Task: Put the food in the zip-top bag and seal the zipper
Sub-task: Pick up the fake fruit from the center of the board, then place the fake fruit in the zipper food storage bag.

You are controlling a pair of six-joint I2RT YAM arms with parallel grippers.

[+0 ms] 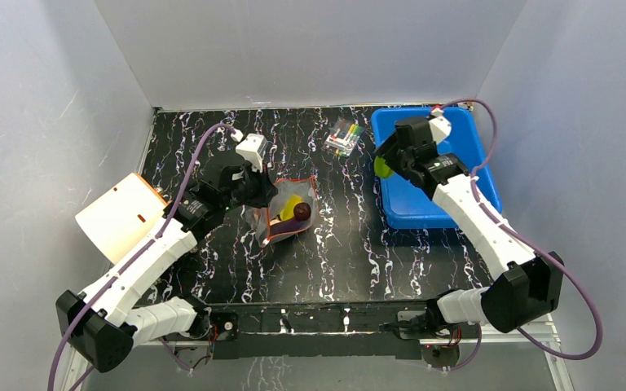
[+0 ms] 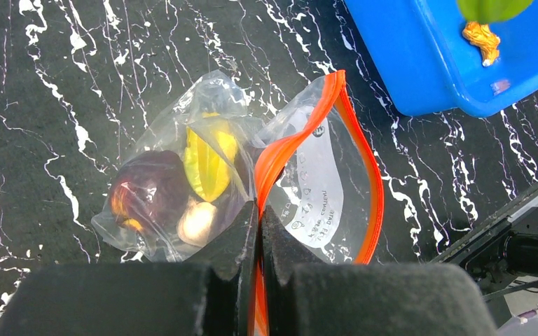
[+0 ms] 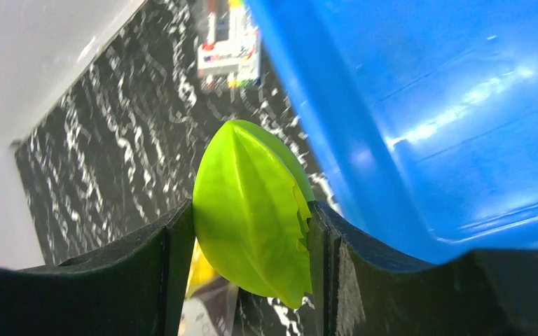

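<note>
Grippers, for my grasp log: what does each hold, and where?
Left gripper pinches the zip-top bag by its zipper; right gripper clamps the green food across its sides.

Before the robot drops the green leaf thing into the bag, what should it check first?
1. Right pincer gripping the green food: ok.
2. Left pincer shut on the zip-top bag at its zipper: ok.
3. Bag mouth open: ok.
4. Green food above the mouth: not ok, it is at the blue bin's edge.
5. Room left beside the yellow piece and eggplant: ok.
</note>
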